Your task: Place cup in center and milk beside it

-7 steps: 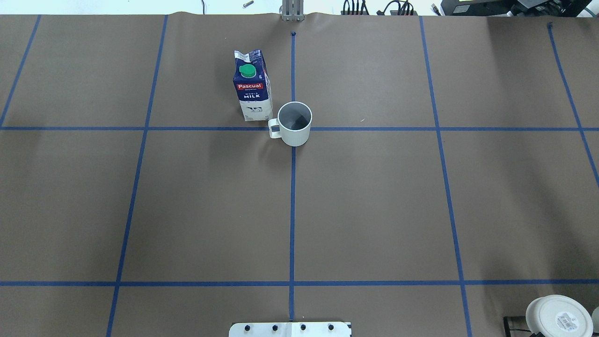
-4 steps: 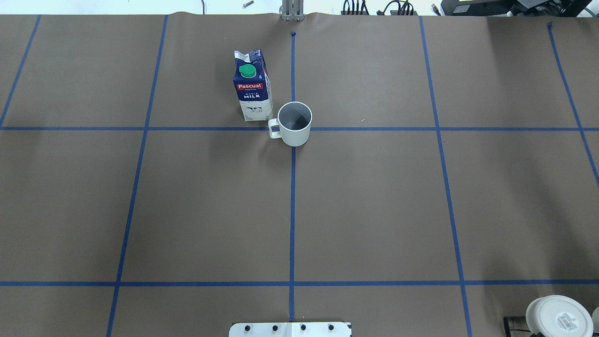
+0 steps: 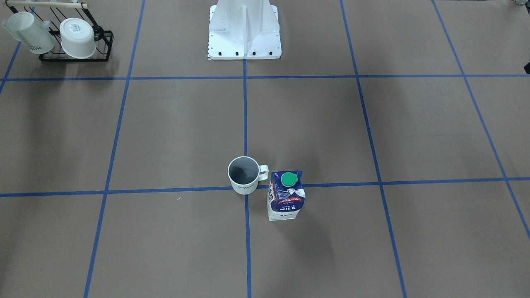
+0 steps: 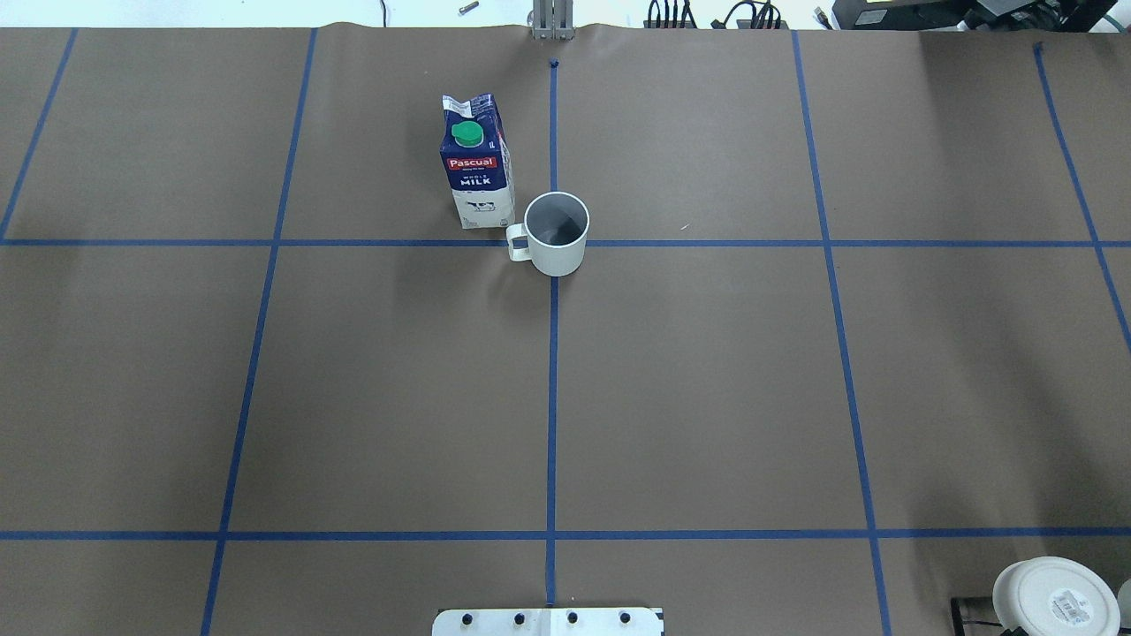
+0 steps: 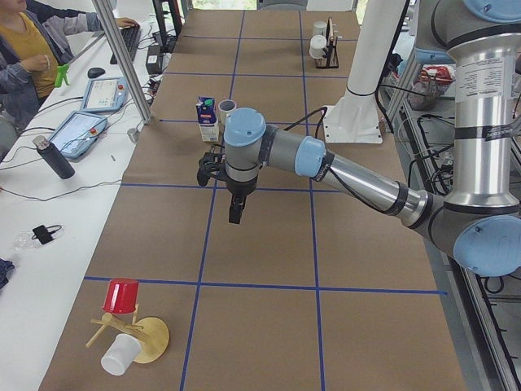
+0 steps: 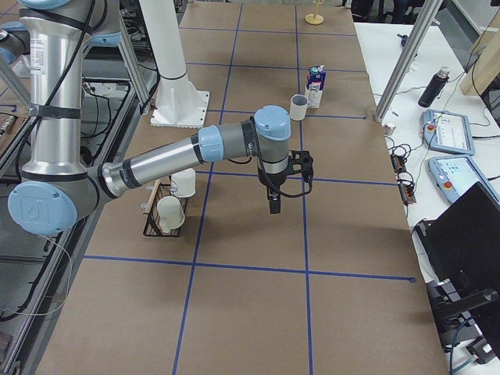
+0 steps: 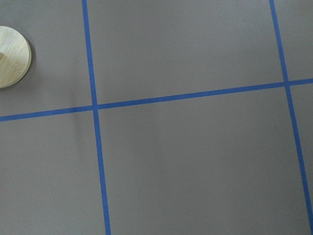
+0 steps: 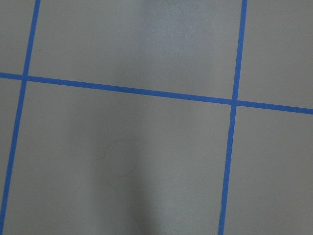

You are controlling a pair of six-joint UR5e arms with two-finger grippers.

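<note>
The cup (image 4: 557, 234), a white mug with a dark inside, stands upright on the crossing of the blue tape lines at the table's centre, with its handle toward the milk. It also shows in the front view (image 3: 243, 176). The milk (image 4: 477, 163), a blue-and-white carton with a green cap, stands upright right beside it and also shows in the front view (image 3: 285, 196). My left gripper (image 5: 234, 213) hangs above the table, well away from both. My right gripper (image 6: 273, 205) does the same on the other side. I cannot tell whether either is open or shut.
A black rack (image 3: 62, 37) with white cups stands near the table corner on my right. A wooden stand (image 5: 138, 338) with a red cup (image 5: 121, 295) stands at the left end; its base shows in the left wrist view (image 7: 12, 56). The robot base (image 3: 244, 29) is at the table edge.
</note>
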